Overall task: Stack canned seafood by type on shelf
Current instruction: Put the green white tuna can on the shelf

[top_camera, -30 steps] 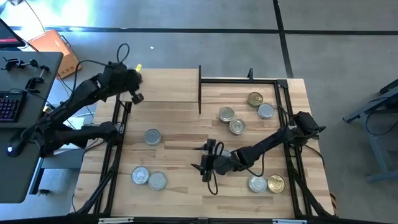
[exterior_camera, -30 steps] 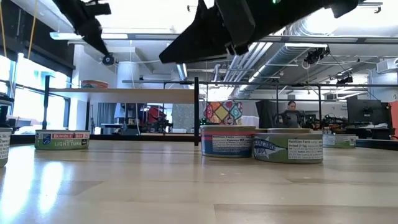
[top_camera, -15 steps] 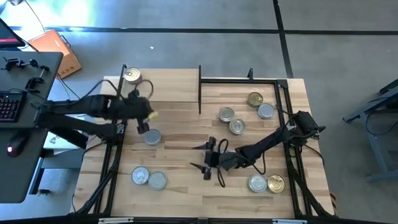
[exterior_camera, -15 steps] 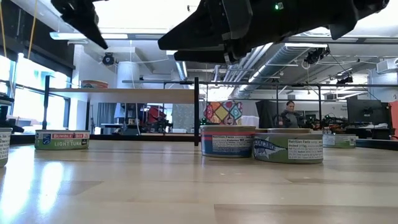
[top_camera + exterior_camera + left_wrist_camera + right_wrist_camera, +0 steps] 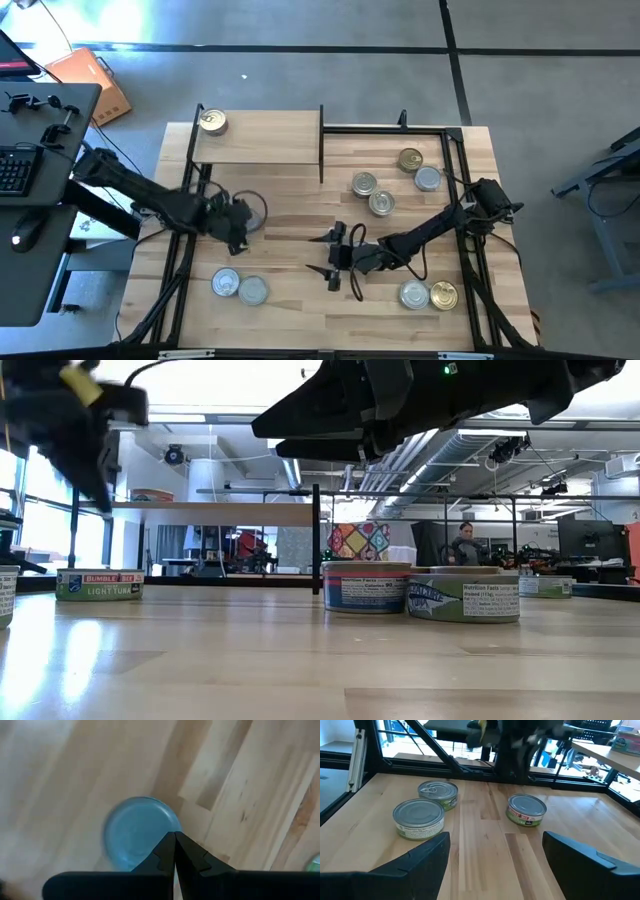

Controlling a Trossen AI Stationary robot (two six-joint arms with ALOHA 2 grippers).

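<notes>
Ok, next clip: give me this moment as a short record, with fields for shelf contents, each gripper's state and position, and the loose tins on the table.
shelf: one gold-topped tin at its far left corner
left gripper: shut, empty, over the lone silver-topped tin left of centre
right gripper: open, empty, hovering mid-table
tins near left front: two silver-topped
tins at right rear: four
tins at right front: two, one silver, one gold

One gold-topped tin point(image 5: 211, 122) sits upright on the light-wood shelf point(image 5: 262, 140) at its far left corner, while the other tins point(image 5: 380, 203) stand scattered on the worktop point(image 5: 290, 300).
</notes>
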